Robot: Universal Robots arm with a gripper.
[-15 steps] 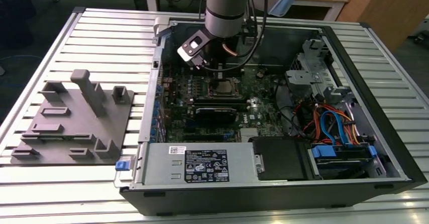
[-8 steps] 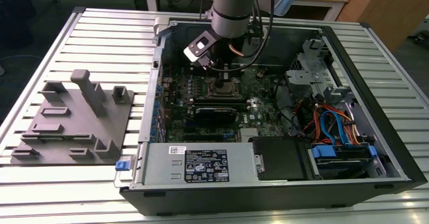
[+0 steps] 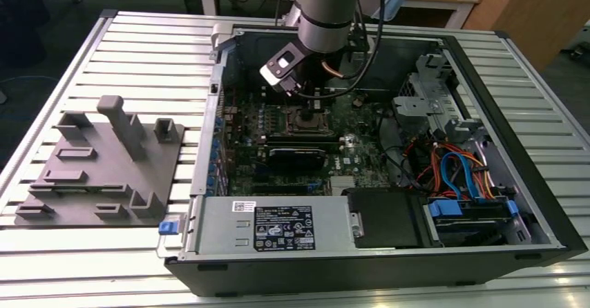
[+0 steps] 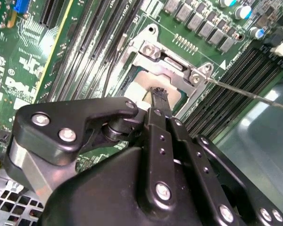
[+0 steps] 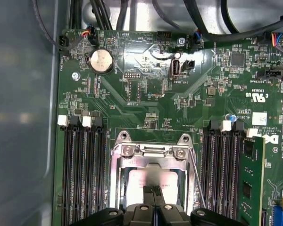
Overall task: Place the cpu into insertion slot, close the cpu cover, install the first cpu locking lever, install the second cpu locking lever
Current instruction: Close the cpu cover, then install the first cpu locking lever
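The cpu (image 5: 137, 181) lies flat in the insertion slot (image 3: 305, 120) on the green board; its dull silver top shows pale in the second wrist view (image 4: 137, 91). The cpu cover (image 5: 151, 151), a silver frame, lies down around the chip (image 4: 172, 68). My gripper (image 5: 153, 190) is shut with nothing between its fingers, and its tips are over the middle of the cpu (image 4: 158, 94). Whether they touch the chip I cannot tell. A thin metal locking lever (image 4: 247, 95) sticks out from one corner of the frame, unlatched (image 5: 196, 181).
Black memory slots (image 5: 82, 174) flank the socket, and a green memory module (image 5: 250, 183) stands in one. The arm reaches down into the open computer case (image 3: 479, 59). Cables (image 3: 457, 170) and a drive cage fill the exterior view's right. A grey fixture plate (image 3: 101, 163) lies outside, on its left.
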